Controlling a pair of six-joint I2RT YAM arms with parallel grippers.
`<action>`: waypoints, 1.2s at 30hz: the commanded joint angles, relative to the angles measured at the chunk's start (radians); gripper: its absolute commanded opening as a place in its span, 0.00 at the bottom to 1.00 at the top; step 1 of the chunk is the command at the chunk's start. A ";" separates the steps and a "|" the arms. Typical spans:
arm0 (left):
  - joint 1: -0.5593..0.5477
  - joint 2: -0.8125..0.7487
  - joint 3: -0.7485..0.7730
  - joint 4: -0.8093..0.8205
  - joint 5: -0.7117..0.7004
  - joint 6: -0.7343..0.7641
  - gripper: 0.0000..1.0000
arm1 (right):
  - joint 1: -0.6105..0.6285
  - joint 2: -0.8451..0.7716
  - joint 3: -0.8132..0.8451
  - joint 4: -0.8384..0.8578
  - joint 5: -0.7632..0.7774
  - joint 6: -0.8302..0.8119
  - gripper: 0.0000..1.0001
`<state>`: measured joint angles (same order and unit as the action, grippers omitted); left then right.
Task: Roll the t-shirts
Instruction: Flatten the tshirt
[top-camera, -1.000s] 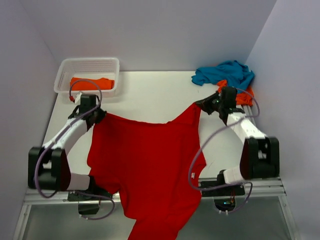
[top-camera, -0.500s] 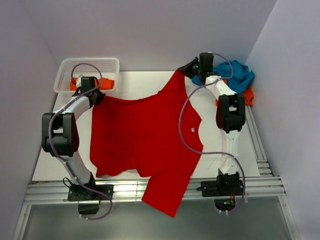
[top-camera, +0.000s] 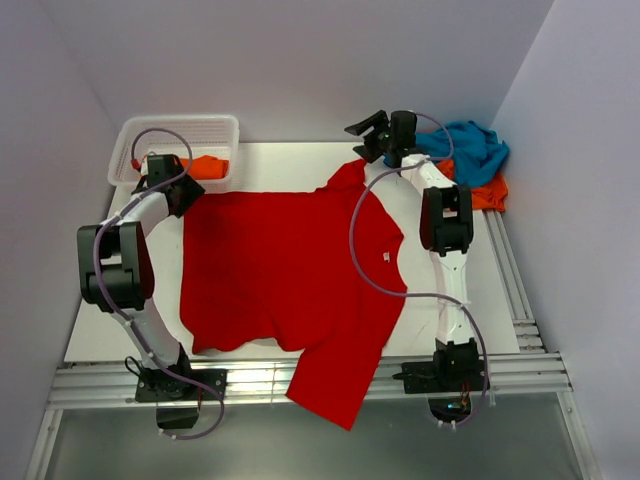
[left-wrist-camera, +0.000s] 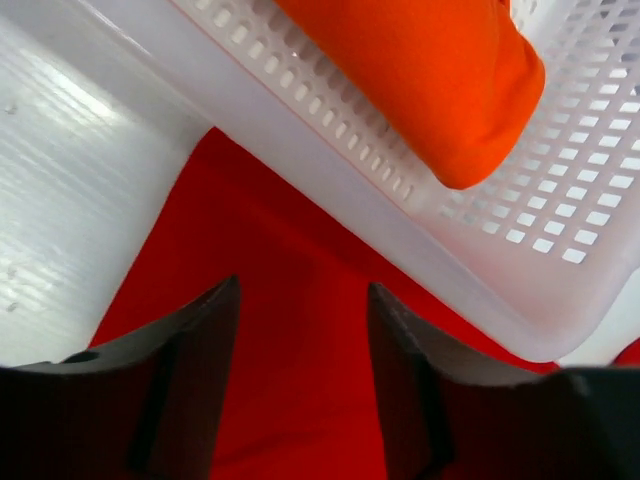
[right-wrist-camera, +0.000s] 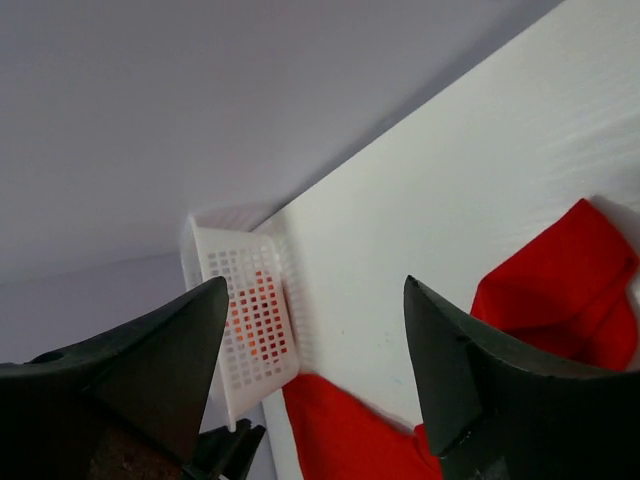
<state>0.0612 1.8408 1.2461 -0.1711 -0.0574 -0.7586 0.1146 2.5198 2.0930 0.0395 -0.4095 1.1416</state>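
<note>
Counter (top-camera: 290, 165): white, flat, rectangular. The left wrist view shows fine parallel ribbing on its surface (left-wrist-camera: 60, 200).

Basket (top-camera: 178, 120): white plastic lattice, rectangular with rounded corners. It stands upright at the far left corner of the counter, long side parallel to the far edge. Walls and floor are pierced with small square holes, and the rim is a solid band (left-wrist-camera: 330, 190). In the right wrist view it sits close to the back wall (right-wrist-camera: 250, 330).

Walls (top-camera: 300, 60): plain pale lavender-grey, enclosing the counter at the far, left and right edges.

Rails (top-camera: 540, 375): slotted aluminium, running along the near edge, with a further run along the right edge.
</note>
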 joint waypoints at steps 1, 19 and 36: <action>0.020 -0.095 0.022 -0.025 0.013 0.035 0.64 | 0.002 -0.142 0.042 0.013 -0.006 -0.057 0.78; 0.077 -0.442 -0.244 -0.444 0.113 0.057 0.72 | 0.102 -1.208 -1.050 -0.676 0.047 -0.375 0.67; 0.074 -0.328 -0.382 -0.364 0.237 0.044 0.63 | 0.163 -1.284 -1.426 -0.685 0.238 -0.430 0.23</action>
<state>0.1379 1.4872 0.8383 -0.5564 0.1654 -0.7258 0.2974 1.1995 0.6785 -0.6800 -0.2264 0.7444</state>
